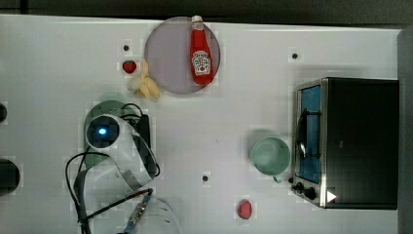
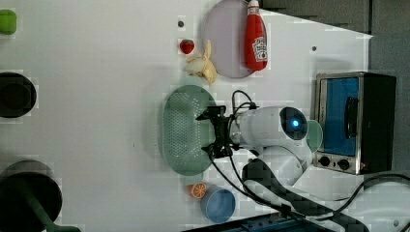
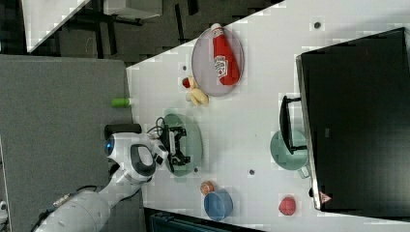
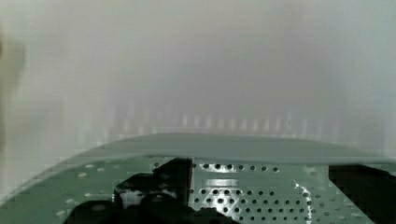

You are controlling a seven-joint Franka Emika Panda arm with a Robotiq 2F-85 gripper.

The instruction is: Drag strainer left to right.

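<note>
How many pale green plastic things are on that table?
2. The strainer lies under the open gripper; the cup stands beside the toaster oven. The arm might hide more.

Big white table (image 1: 253, 112) takes up pretty much everything, with a few small dark dots spread over its top. Lighting is bright and even, barely any shadows. Past one edge there's a grey floor (image 3: 63, 121), and further back some dark frames or legs of other furniture (image 3: 140, 24).
</note>
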